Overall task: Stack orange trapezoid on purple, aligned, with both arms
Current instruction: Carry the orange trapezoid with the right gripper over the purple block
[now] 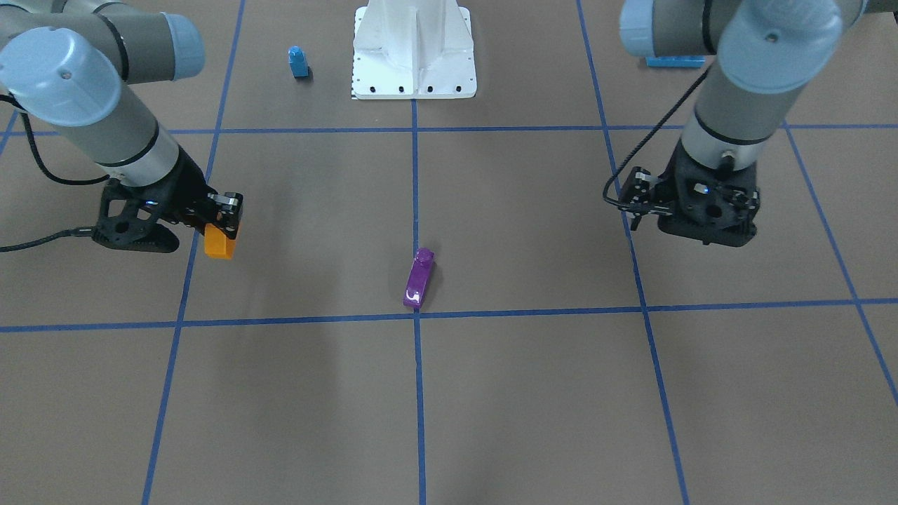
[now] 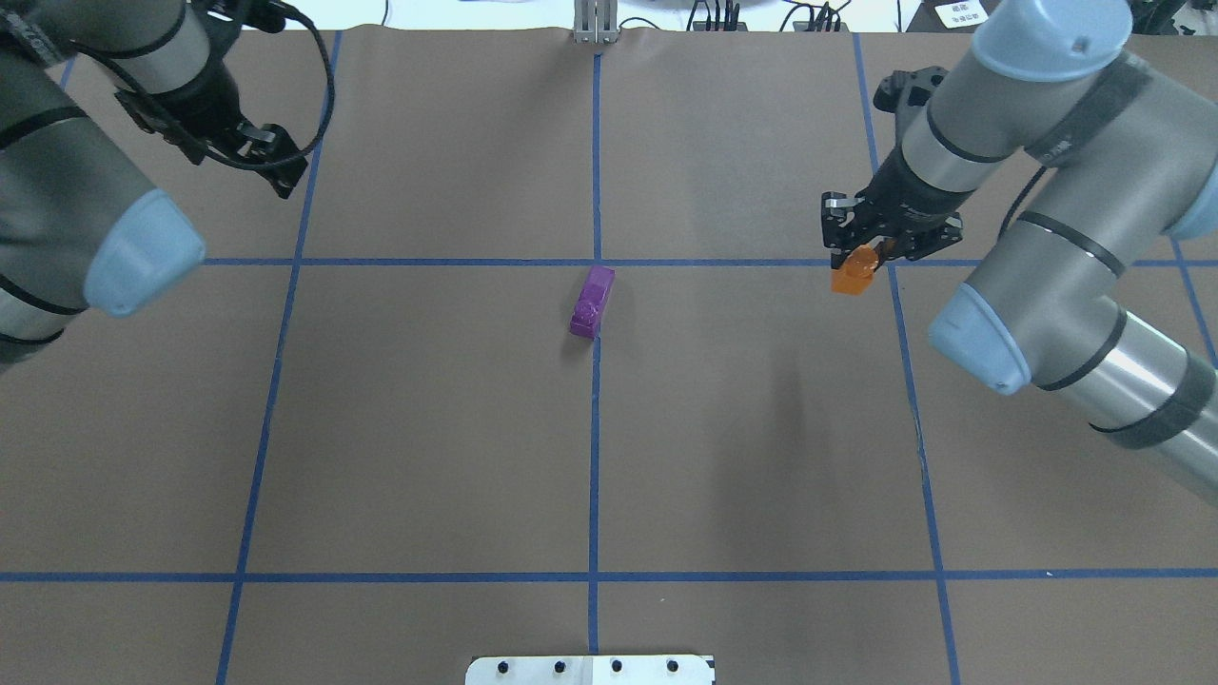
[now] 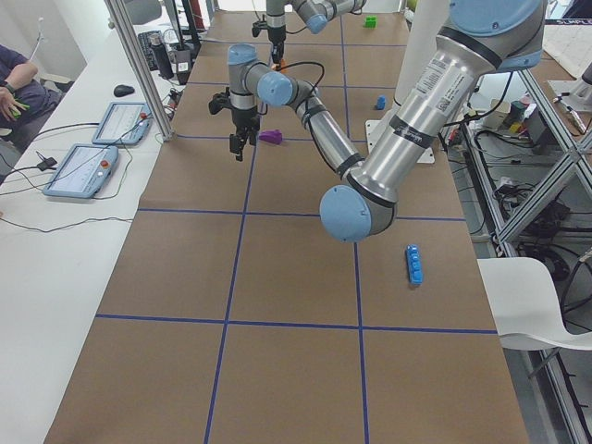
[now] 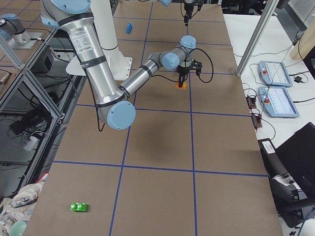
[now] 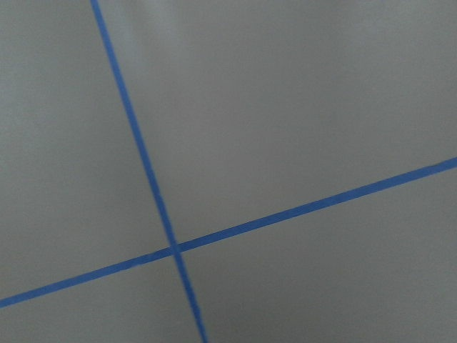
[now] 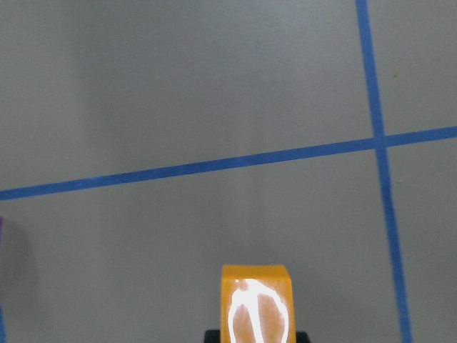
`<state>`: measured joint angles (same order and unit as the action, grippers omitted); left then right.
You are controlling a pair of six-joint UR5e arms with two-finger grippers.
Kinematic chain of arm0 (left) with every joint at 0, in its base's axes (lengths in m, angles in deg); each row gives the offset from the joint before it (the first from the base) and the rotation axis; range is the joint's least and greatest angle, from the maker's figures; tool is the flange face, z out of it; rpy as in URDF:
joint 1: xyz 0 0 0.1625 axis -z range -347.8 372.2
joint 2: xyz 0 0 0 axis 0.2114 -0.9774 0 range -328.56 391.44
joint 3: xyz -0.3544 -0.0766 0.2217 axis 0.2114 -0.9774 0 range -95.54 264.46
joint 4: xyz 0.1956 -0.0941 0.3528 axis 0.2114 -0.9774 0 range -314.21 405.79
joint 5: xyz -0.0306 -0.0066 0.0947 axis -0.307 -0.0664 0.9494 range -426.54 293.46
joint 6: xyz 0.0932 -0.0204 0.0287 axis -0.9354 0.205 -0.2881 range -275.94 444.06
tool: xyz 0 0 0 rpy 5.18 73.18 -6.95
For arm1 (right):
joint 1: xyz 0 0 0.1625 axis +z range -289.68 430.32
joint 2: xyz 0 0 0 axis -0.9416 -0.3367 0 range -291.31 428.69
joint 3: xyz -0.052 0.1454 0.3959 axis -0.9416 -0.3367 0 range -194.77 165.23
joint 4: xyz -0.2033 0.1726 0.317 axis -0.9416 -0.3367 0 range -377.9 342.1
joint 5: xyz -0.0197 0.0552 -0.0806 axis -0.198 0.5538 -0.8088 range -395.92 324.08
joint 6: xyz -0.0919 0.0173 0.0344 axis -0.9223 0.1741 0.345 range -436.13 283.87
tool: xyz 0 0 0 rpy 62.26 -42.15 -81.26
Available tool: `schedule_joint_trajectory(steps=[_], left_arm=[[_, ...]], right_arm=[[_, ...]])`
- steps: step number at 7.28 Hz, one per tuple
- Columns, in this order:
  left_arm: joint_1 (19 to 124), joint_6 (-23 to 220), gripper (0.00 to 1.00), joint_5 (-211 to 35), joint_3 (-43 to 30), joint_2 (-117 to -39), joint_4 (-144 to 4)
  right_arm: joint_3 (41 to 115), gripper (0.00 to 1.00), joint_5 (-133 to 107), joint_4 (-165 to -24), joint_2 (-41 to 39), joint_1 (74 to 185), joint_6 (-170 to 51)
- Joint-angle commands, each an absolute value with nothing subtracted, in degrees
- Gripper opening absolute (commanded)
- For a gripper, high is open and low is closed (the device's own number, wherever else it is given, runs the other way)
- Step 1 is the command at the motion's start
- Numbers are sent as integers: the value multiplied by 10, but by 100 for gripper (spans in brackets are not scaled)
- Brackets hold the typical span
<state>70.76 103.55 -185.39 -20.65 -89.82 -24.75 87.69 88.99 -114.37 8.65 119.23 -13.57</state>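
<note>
On the brown worktop (image 2: 428, 447), beside the crossing of two blue tape lines (image 2: 595, 262), the purple (image 2: 592, 302) lies on its own, resting against the centre line with its stud end toward the robot's base plate (image 1: 414, 56). Nothing touches it.

Well apart from it, on the robot's right side, the right claw (image 2: 861, 252) is clenched on the orange trapezoid (image 2: 852, 271), its fingers pinching the upper part of the block while the lower part hangs out below them. The block hangs high above another tape crossing, well clear of the paper. From the right wrist camera the orange block fills the bottom middle of the view, and a sliver of purple shows at the left edge.

The left claw (image 2: 278, 169) hangs over the far side on the robot's left, well away from both blocks, with nothing seen in it; its fingers are spread wide. Its wrist camera shows only paper and crossing tape.

A small blue block (image 1: 298, 62) stands beside the base plate, and a long blue brick (image 3: 415, 264) lies nearer the robot's left.
</note>
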Motion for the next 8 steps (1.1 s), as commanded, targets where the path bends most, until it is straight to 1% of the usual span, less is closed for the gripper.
schedule_joint_trajectory(steps=[1, 2, 4, 5, 7, 8], left_arm=[[780, 909, 100, -1873, -205, -835, -250], [798, 880, 100, -1873, -202, -822, -251], [809, 853, 100, -1873, -200, -810, -252], [809, 852, 100, -1873, -200, -807, -252], [809, 852, 100, -1873, -200, -803, -254], [809, 852, 100, -1873, -200, -803, -254]], right_arm=[[777, 0, 850, -1146, 220, 1130, 0], [732, 0, 834, -1143, 267, 1107, 41], [669, 0, 797, -1140, 326, 1074, 106], [643, 0, 786, -1134, 343, 1069, 124], [604, 0, 782, -1070, 343, 1057, 139], [599, 0, 777, -1054, 342, 1057, 140]])
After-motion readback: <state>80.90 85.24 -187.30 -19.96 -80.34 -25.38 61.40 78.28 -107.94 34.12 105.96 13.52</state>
